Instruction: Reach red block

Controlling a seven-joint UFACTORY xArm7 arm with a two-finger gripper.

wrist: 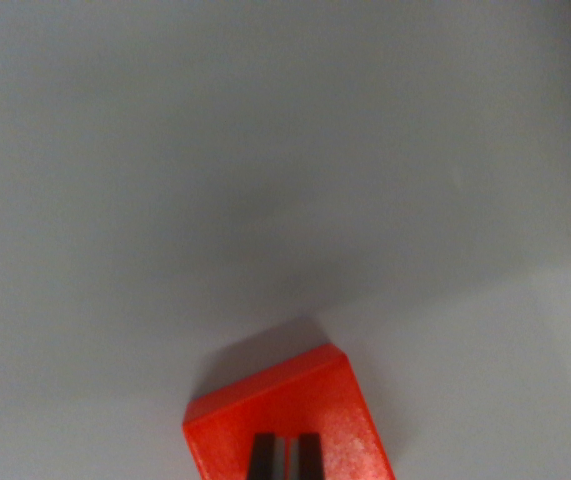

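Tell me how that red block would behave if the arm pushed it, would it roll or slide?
The red block has flat faces and straight edges, so it would probably slide or pivot rather than roll. It looks rigid, like solid plastic or painted wood. The smooth grey surface likely offers little grip. The tool tips show over its top; actual contact is unclear.

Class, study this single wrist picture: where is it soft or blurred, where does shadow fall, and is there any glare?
In the wrist view the whole frame is soft; the red block has fuzzy edges and is cut by the bottom edge. A dim shadow lies on the grey surface just above the block. The gripper tips appear as dark blurred bars. No strong glare, only a paler patch at the wrist view's right.
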